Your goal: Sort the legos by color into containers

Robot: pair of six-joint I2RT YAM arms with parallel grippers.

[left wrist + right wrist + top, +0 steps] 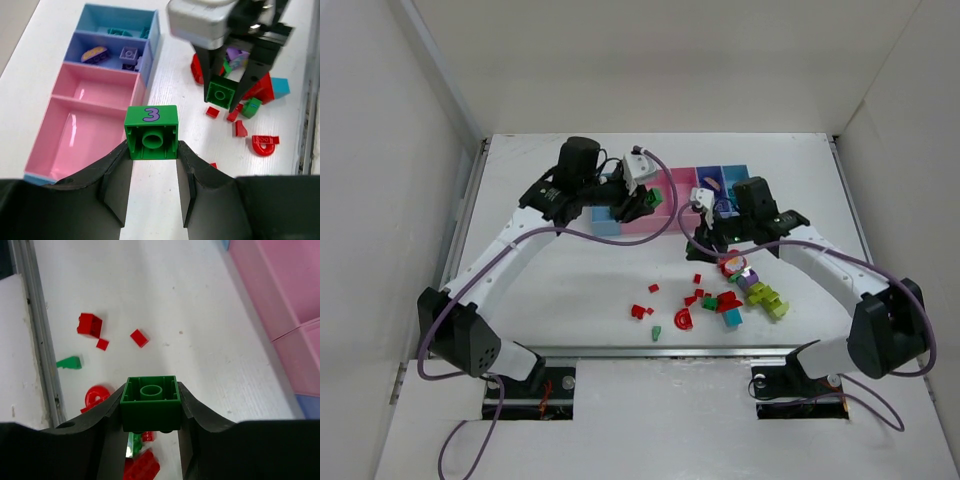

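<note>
Being pinched between the black fingers of the left gripper [152, 150] is a green brick with a purple 3 [151, 132], its hollow underside turned toward the wrist camera. The jaws are being kept narrow, pressed on the brick's two sides. The brick is being held up close by the wide pink bin [45, 150]; whether over it or just beside it cannot be told.

Across the far middle of the white table [570, 290] the containers [665, 215] are being seen as one joined row. Both pink bins are being shown bare inside. Purple pieces [129, 54] are being kept in the purple-blue bin [112, 40], and teal pieces [120, 31] in the light blue bin [107, 17] beyond it.

Further right, a plain green brick [220, 94] is being clamped by the right gripper [150, 390], its jaws set narrow on both sides of it, and it is being held off the table above the loose legos [730, 300]. Red bits, a red arch [683, 320], a small green piece [656, 332], a teal brick [731, 318] and lime-yellow pieces [767, 298] are being left scattered there, toward the near right.
</note>
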